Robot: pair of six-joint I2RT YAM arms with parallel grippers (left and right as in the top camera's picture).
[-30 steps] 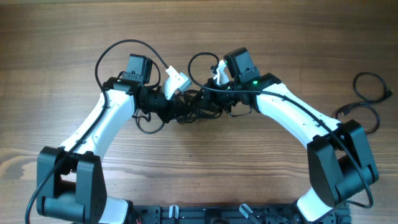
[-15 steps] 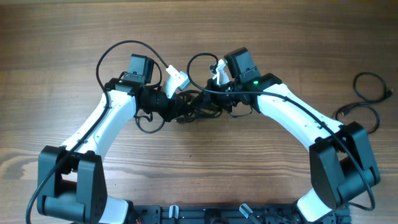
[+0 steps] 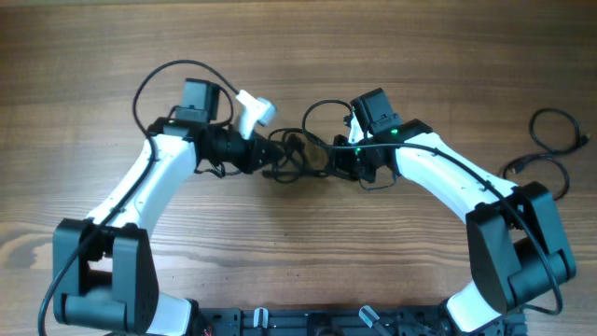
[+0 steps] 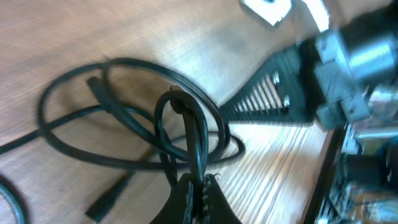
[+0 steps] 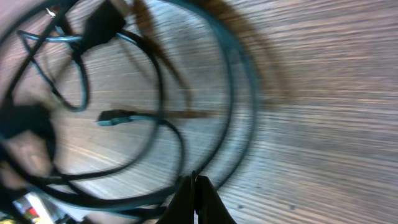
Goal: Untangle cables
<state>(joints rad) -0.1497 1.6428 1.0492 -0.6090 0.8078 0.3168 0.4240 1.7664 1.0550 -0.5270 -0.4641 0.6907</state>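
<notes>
Overhead, the cables (image 3: 297,161) sit knotted on the bench (image 3: 298,56), one cord (image 3: 550,149) well off right; left wrist: left tool (image 4: 200,186) clenched on a loop; right wrist: right tool (image 5: 195,186) clenched among strands, hold unclear; most untangling remains.

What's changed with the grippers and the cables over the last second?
The grippers drew apart: the left gripper moved slightly away from the base, and the right gripper moved right. Both are shut on strands of the cables, and the tangle is still bunched between them. The separate cable lying off to the right stayed put.
</notes>
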